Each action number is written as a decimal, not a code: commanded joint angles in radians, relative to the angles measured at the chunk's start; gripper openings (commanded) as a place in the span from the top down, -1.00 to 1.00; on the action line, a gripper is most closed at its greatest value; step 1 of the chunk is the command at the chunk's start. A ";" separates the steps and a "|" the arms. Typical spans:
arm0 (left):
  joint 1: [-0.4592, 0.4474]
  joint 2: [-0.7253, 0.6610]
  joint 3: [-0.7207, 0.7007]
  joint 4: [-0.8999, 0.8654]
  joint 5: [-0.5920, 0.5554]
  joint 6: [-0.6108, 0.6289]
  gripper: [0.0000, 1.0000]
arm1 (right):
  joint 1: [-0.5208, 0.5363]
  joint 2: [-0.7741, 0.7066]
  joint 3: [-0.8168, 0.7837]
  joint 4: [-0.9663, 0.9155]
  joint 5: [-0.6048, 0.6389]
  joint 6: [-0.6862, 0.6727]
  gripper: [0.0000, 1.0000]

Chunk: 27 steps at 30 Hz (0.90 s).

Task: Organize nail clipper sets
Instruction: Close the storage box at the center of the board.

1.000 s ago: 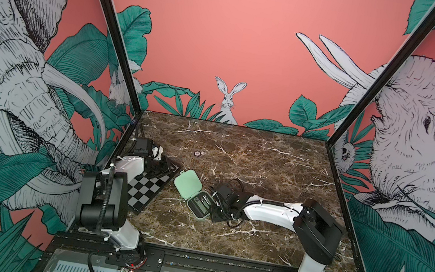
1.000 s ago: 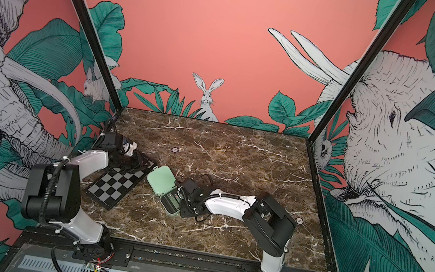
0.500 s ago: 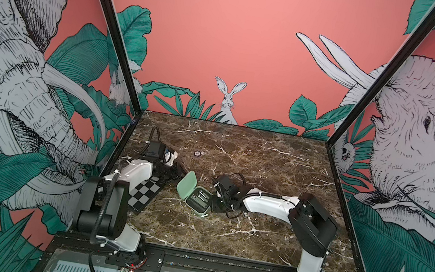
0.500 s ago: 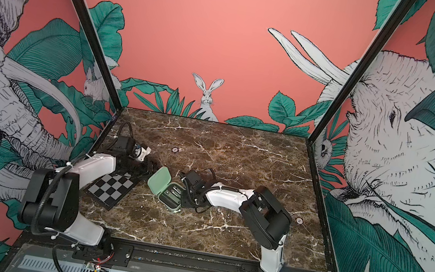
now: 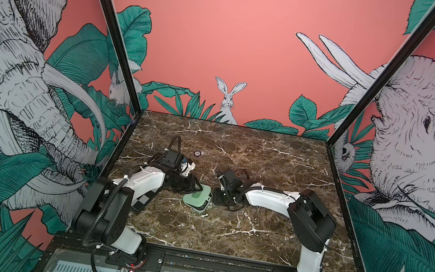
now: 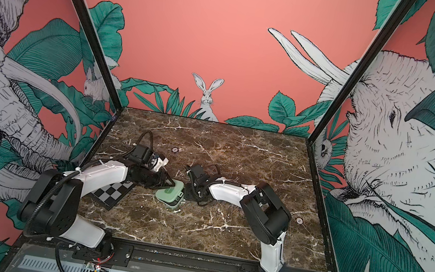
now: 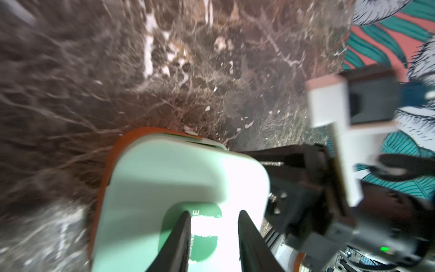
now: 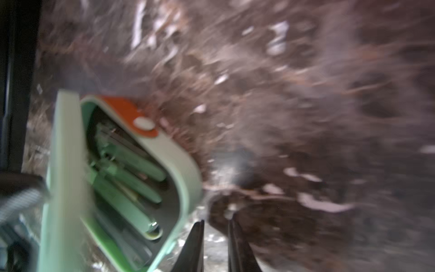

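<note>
While the left jaws stand a narrow way apart with nothing pinched between them, we have their tips down on the lid (image 7: pixel 176 169) of the mint case (image 5: pixel 195 200), right at its dark green oval (image 7: pixel 168 226). That looks to us like a push, not a grip. Across from them the right jaws show only a slim gap with nothing in it, low over the surface (image 5: pixel 265 162) and just beside the case's open edge.

Moving outward, both top views put the case mid-surface between the two arms, lid tipped most of the way down over the base. It isn't shut, though. The right wrist view shows the opening, and through it the grey-green tools (image 8: pixel 131 188) lying side by side in the dark insert. Beyond the case, partly under the left arm (image 6: pixel 103 175), lies the checkered board (image 6: pixel 113 191).

How far along? We'd call it late. The tools appear stowed, and we spot none loose on the surface. What's left, by our read, is pressing that lid fully closed.
</note>
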 commanded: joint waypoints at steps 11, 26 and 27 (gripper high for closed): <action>-0.028 0.136 -0.107 0.161 -0.052 -0.054 0.33 | 0.059 -0.207 -0.050 -0.056 0.060 0.057 0.41; -0.028 0.122 -0.122 0.171 -0.052 -0.056 0.33 | 0.079 -0.068 -0.067 0.149 0.017 0.184 0.28; -0.028 0.123 -0.124 0.173 -0.052 -0.056 0.33 | 0.076 -0.064 -0.070 0.155 0.019 0.188 0.28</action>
